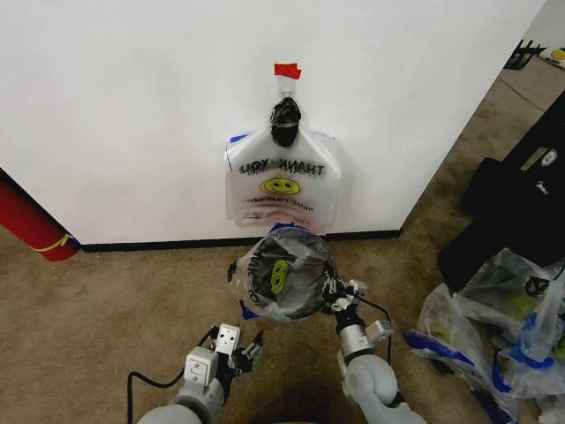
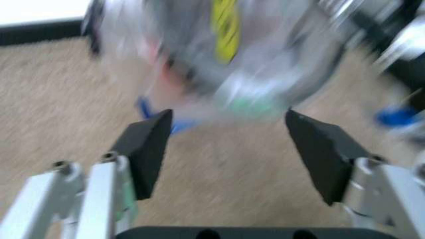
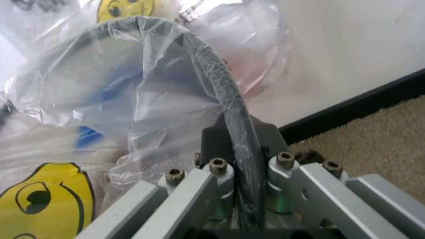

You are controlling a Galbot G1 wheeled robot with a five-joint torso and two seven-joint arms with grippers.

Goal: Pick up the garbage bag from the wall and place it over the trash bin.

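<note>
The garbage bag (image 1: 281, 276) already drapes over the trash bin (image 1: 250, 300), which stands on the carpet just near of the wall; the right gripper (image 3: 240, 149) is clamped on the bin's rim through the plastic, apparently to steady it or seat the film; the left gripper (image 2: 226, 134) hangs wide apart and empty, near and left of the bin; a matching bag (image 1: 282, 187) hangs on the wall beyond; heaped bags (image 1: 503, 331) lie right, clear of the work.
</note>
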